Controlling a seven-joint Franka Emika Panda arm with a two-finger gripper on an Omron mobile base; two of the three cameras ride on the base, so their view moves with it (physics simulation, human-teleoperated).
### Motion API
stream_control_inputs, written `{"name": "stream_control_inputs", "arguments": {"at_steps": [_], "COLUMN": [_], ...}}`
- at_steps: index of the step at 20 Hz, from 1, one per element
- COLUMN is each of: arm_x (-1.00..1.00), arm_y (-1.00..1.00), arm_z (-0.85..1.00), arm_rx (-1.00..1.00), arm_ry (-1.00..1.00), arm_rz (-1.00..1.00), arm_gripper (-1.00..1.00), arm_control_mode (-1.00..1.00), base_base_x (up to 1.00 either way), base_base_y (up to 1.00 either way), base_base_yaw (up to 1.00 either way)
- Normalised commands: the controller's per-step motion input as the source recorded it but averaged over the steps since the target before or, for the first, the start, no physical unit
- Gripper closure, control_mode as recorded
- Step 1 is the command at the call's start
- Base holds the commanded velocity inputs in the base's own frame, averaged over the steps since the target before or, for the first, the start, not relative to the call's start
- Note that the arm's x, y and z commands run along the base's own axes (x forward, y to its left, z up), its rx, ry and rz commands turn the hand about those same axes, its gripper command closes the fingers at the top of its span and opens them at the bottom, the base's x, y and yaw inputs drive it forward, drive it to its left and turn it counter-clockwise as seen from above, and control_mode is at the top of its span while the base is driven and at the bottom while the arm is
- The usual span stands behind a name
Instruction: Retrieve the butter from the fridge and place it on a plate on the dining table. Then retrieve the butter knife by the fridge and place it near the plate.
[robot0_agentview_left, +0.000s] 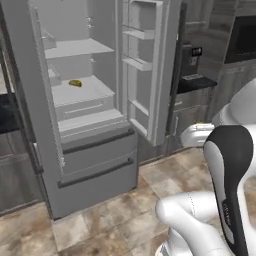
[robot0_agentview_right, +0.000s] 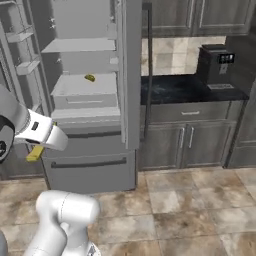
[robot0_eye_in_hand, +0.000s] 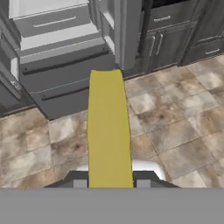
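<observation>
Butter (robot0_eye_in_hand: 108, 131) gripped lengthwise in jaws, held above tiled floor (robot0_eye_in_hand: 175, 127) before open fridge (robot0_agentview_left: 95, 165); small yellow item (robot0_agentview_left: 75, 83) seen on fridge shelf.

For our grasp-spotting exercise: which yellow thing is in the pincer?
The long yellow stick in the pincer, outside the fridge; the smaller lump lies on a shelf.

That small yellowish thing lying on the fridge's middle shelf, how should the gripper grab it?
Pinch across its narrow middle, coming in level through the front of the open fridge. The yellowish thing lies flat on the shelf, and the shelf above blocks a straight drop. The jaws hold the butter now, so free them first.
</observation>
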Motion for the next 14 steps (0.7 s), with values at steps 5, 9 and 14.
{"name": "stream_control_inputs", "arguments": {"at_steps": [5, 9, 14], "arm_x": [0.0, 0.0, 0.0], "arm_y": [0.0, 0.0, 0.0], "arm_z": [0.0, 0.0, 0.0], "arm_rx": [0.0, 0.0, 0.0], "arm_ry": [0.0, 0.0, 0.0], "arm_rz": [0.0, 0.0, 0.0], "arm_gripper": [1.0, 1.0, 1.0], "arm_control_mode": [1.0, 1.0, 1.0], "base_base_x": [-0.18, 0.0, 0.0], "base_base_y": [-0.23, -0.24, -0.23], "base_base_yaw": [-0.59, -0.84, -0.87]}}
